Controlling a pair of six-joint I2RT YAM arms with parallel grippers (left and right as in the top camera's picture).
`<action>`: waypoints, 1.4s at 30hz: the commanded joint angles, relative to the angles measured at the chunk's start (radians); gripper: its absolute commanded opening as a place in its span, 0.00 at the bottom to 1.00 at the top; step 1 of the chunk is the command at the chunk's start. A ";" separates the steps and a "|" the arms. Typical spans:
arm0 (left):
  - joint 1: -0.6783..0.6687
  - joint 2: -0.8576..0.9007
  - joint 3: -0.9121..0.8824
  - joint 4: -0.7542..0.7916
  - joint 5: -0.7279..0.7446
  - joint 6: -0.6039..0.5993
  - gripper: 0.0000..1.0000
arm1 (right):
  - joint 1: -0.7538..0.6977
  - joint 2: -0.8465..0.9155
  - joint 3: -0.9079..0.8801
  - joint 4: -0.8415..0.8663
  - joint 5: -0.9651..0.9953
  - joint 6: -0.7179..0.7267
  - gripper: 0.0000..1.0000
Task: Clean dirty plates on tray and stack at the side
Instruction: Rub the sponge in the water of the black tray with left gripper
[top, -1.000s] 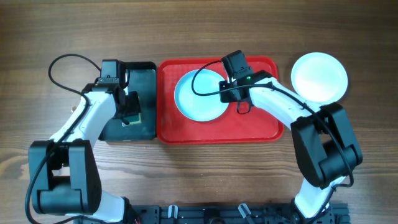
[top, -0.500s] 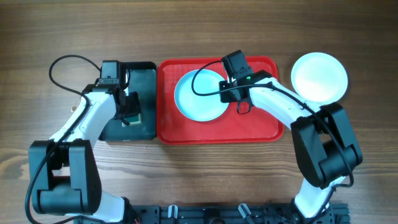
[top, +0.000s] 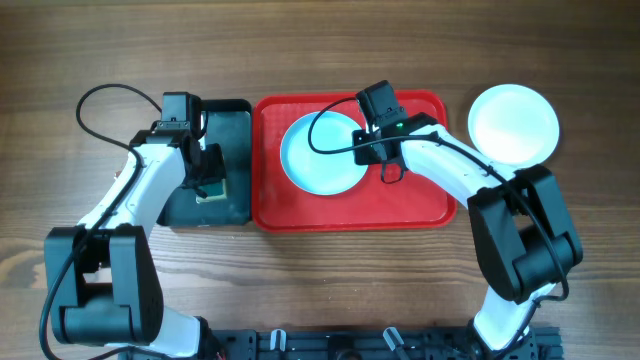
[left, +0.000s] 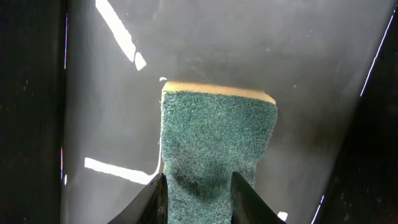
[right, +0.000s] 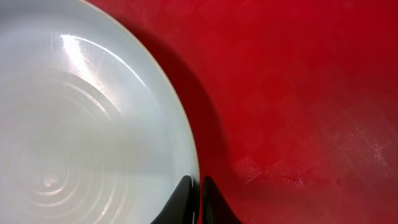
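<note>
Your right tool (right: 198, 202) is pinched shut on the rim of the aqua plate (right: 81, 124), which lies on the red tray (right: 298, 93) to the tool's left. Your left tool (left: 198, 199) grips the green sponge (left: 214, 137) inside the black basin (left: 311, 62). Farther right, off the tray, the white plate (top: 513, 124) sits on the worktop (top: 320, 50).

Overhead downward; right wrist close over tray (right: 298, 93)
</note>
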 joint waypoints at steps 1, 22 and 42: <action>0.001 -0.011 0.019 -0.002 0.012 -0.003 0.29 | 0.005 -0.005 0.011 -0.001 0.016 -0.004 0.08; 0.001 -0.009 -0.131 0.145 0.035 -0.025 0.29 | 0.005 -0.005 0.011 0.000 0.016 -0.004 0.08; 0.000 0.048 -0.091 0.112 0.035 -0.024 0.04 | 0.005 -0.005 0.011 0.000 0.016 -0.004 0.07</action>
